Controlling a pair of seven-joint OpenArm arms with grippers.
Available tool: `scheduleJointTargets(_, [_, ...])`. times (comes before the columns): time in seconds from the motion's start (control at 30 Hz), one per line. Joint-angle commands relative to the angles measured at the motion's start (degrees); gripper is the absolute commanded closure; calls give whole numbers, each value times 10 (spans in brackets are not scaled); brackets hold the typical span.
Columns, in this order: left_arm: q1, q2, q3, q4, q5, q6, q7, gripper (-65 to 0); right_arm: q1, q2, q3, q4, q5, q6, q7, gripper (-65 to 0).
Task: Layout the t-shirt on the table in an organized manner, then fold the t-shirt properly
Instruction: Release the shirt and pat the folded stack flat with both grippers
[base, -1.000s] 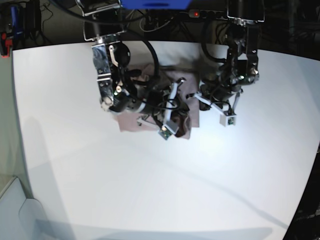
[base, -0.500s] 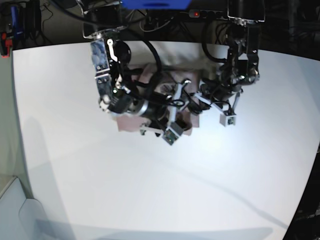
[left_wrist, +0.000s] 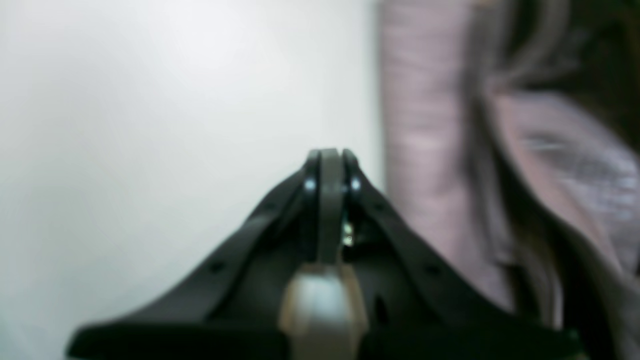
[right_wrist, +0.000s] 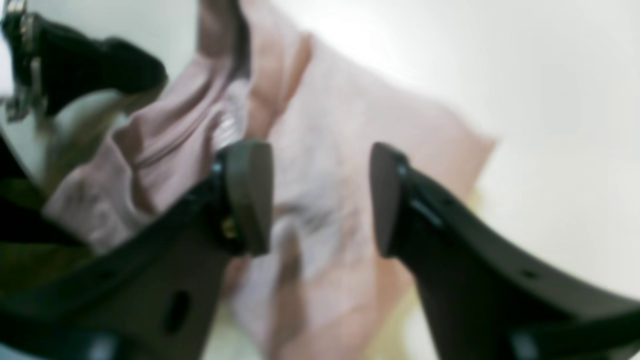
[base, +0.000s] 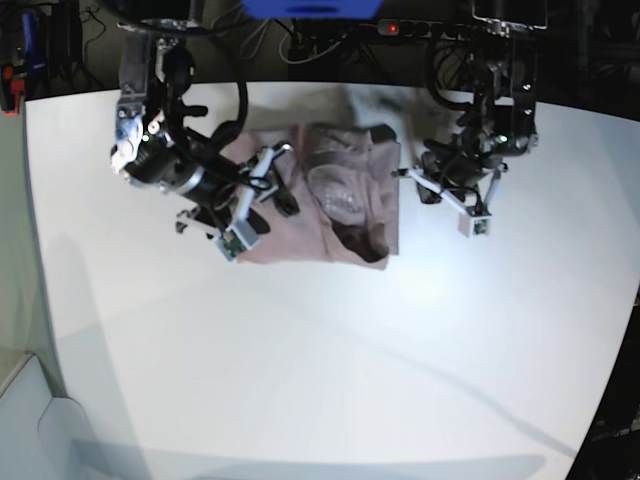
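Left wrist view: the left gripper has its black jaws pressed together on nothing, just beside the soft dusty-mauve knit t-shirt.

Right wrist view: the right gripper stands apart over the cloth, holding nothing.

Base view: the shirt lies rumpled and bunched on the smooth white table. It looks light, limp and likely to sag, so a hem corner seems the best hold.

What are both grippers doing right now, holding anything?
Left gripper: shut, empty, beside the dusty mauve knit t-shirt.
Right gripper: jaws open above the t-shirt, holding nothing.
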Motion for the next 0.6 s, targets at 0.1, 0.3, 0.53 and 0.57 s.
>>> scheduleJointTargets(0.1, [11,-25,-42,10,-56,1,-2,0,-25,-4,-1,5,7,4,13,-159])
scheduleJointTargets(0.3, [26,-57,-87,10,-98,1,-2,0,-28,-5,-80,3,5,4,13,-131])
scheduleJointTargets(0.53, [44,-58,-114,12,-115,1,-2,0,15,0,-152,-56,5,4,11,-131])
scheduleJointTargets(0.57, [49,-57,-114,15,-115,1,-2,0,15,4,-151,-50,5,4,11,-131])
